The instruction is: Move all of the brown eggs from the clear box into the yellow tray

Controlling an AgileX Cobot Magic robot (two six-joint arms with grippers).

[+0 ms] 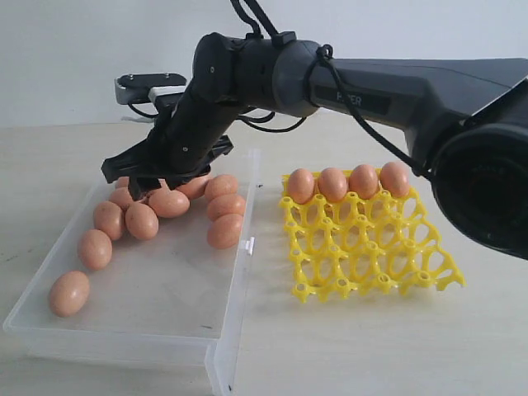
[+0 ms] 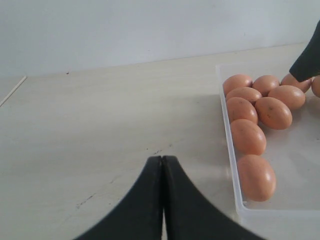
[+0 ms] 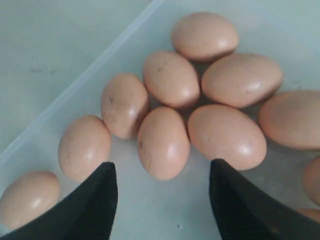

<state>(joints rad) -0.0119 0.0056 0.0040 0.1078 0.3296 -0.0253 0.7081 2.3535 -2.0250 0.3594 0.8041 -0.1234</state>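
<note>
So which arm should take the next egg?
Right: the right hand hovers open over the brown eggs in the clear box; the left hand is shut, over the table outside it.

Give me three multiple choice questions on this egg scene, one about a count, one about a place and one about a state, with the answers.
1. How many brown eggs sit in the yellow tray? A two; B four; C nine.
2. Where does the right claw hang? A over the yellow tray; B over the clear box; C outside both.
3. How does the left claw stand? A shut; B wide open; C closed on an egg.
Answers: 1 B, four eggs line the tray's far row. 2 B, loose eggs in the box show between its open fingers. 3 A, its fingers touch with nothing between them.
</note>
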